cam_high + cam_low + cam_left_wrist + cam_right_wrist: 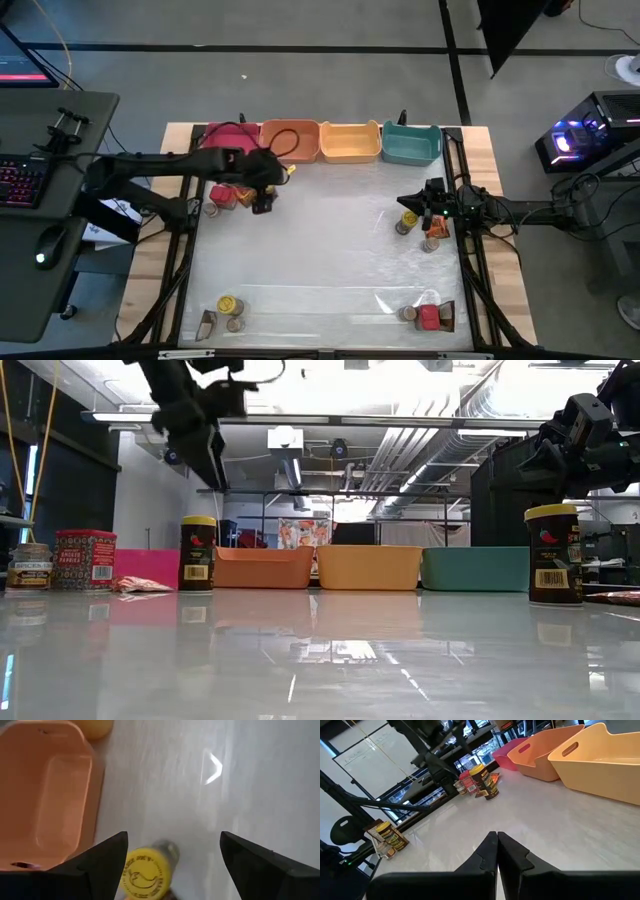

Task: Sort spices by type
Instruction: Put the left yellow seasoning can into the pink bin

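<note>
Spices stand in groups on the white table. At the left are a yellow-lidded jar (245, 196), a red box (222, 194) and a grey-lidded jar (30, 568). My left gripper (172, 840) hangs open above that yellow-lidded jar (145, 874), which stands upright on its base, and its fingers are clear of the jar (197, 553). My right gripper (497, 845) is shut and empty at the table's right side, beside another yellow-lidded jar (407, 221) and an orange packet (435, 228).
Pink (230, 135), orange (291, 140), yellow (350, 142) and teal (412, 144) bins line the far edge. More spices sit at the near left corner (228, 305) and the near right corner (429, 316). The table's middle (320, 250) is bare.
</note>
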